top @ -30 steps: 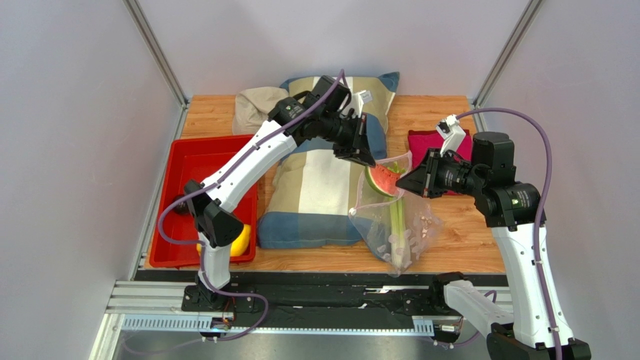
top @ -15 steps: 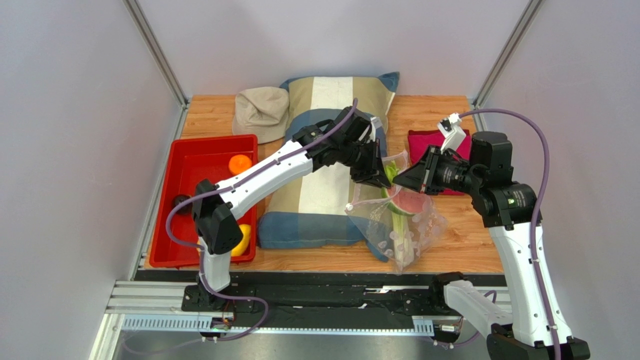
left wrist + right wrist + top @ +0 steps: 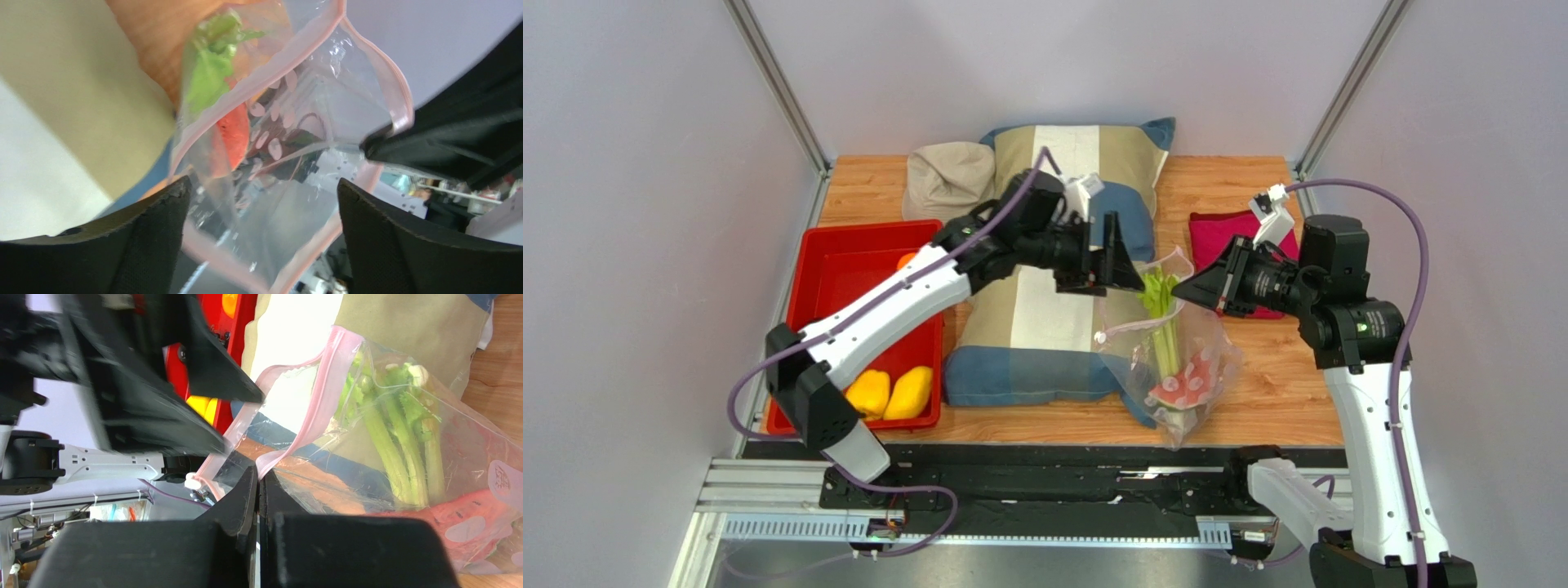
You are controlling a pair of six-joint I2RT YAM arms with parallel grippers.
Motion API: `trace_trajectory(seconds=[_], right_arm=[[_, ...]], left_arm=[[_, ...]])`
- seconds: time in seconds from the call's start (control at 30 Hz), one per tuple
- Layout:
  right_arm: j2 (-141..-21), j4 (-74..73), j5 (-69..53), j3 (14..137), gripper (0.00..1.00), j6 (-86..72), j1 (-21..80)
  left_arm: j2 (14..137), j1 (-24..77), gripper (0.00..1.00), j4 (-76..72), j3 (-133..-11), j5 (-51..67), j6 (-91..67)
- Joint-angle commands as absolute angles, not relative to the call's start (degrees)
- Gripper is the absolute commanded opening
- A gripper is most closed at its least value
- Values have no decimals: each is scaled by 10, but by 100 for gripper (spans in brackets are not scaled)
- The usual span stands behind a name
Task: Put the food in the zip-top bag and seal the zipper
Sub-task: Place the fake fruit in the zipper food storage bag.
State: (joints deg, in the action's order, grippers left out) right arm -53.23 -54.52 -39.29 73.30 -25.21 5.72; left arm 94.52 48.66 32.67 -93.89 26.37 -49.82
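Note:
The clear zip-top bag (image 3: 1210, 355) lies against the pillow's right edge with its mouth held up. My right gripper (image 3: 1185, 292) is shut on the pink zipper strip (image 3: 319, 404), pinching it at the fingertips (image 3: 261, 471). Inside the bag, the green celery (image 3: 1161, 321) stands upright and the reddish slice (image 3: 1173, 386) rests at the bottom. My left gripper (image 3: 1106, 276) hangs open and empty just above the left side of the bag's mouth; its wrist view looks between its fingers (image 3: 263, 184) into the bag (image 3: 294, 202). Two yellow peppers (image 3: 889, 392) and an orange (image 3: 907, 260) sit in the red tray.
The red tray (image 3: 836, 263) sits at the table's left edge. A striped pillow (image 3: 1038, 325) fills the middle, with a beige cloth (image 3: 946, 178) to the left of its far end. A magenta cloth (image 3: 1222, 227) lies behind my right gripper. Grey walls close in on both sides.
My left gripper carried the reddish slice down into the bag's mouth, opened, and drew back up and to the left. The slice now lies at the bag's bottom. The right gripper kept its hold.

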Motion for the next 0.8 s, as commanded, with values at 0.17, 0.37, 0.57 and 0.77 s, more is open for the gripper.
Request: trace_trajectory(seconds=[0.17,0.37,0.57,0.77], right_arm=[[-546,-583,-410,758,0,-202,42],[-554,-591,-410,755,0,-187,41],[-561,-589,-408,750,0,-188,41],[-566,-591,-403,757,0,-187,41]], left_arm=[[815,269,99,380,-894,339,-238],[808,91,99,504,-862,257,-58],[846,-29,99,472,-820,189,-43],[951,-83,88,426,-827,215,-69]])
